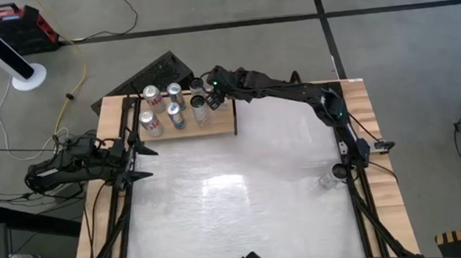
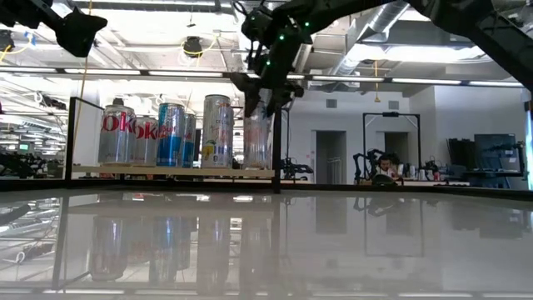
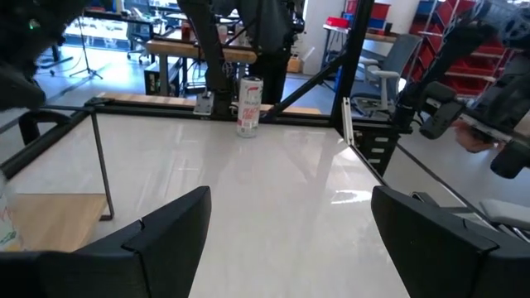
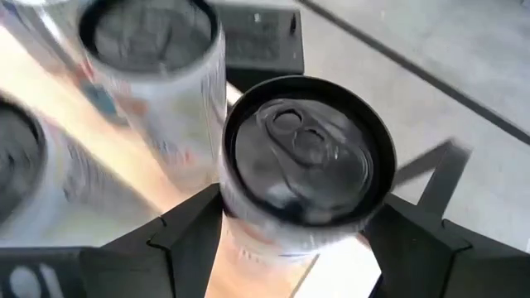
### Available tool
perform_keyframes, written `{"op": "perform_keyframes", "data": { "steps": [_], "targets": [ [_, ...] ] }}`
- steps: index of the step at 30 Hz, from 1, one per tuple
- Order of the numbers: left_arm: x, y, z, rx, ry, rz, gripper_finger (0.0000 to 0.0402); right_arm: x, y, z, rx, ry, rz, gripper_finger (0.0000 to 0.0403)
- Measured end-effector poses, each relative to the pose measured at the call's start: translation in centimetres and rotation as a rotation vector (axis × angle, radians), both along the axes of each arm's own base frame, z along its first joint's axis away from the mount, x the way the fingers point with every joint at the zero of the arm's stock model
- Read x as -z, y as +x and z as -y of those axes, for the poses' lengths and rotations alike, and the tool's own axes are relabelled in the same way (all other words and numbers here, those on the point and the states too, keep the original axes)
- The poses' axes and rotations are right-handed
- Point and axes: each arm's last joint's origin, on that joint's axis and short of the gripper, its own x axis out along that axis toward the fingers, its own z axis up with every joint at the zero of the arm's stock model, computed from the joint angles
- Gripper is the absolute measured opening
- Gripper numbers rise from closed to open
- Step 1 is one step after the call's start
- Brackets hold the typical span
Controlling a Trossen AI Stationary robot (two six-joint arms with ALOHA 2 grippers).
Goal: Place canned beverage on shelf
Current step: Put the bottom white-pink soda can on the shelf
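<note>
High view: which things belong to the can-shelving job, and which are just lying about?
Job in hand:
- shelf
- gripped can, in the right gripper
- five shelved cans
- spare can on the white table
- left gripper, open, waiting at the table's left edge

Lying about, on the floor:
- red-and-black case
- white stand base
- yellow cable

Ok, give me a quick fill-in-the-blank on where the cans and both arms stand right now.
1. The right tool has its fingers on either side of a can standing on the ____.
2. Counting that can, the shelf carries ____ cans.
3. One more can stands on the white tabletop near the ____ arm's base.
4. The left tool holds ____.

Missing words: shelf; six; right; nothing
</note>
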Motion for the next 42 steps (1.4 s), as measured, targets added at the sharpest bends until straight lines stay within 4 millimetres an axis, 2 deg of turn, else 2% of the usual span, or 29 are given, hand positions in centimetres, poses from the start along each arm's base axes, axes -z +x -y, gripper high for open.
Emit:
{"op": "perform_keyframes", "data": {
  "steps": [6,37,42],
  "targets": [
    [0.0,0.0,0.02,0.007,0.0,0.0,0.0318,0.92,0.25,0.38,0.003,0.007,-0.018,0.0296],
    [0.0,0.0,0.02,0.008,0.0,0.0,0.0318,0.82,0.38,0.49,-0.017,0.003,-0.005,0.0296],
    [0.0,0.0,0.02,0.008,0.0,0.001,0.0318,0.87,0.35,0.45,-0.017,0.005,-0.011,0.031]
  ]
}}
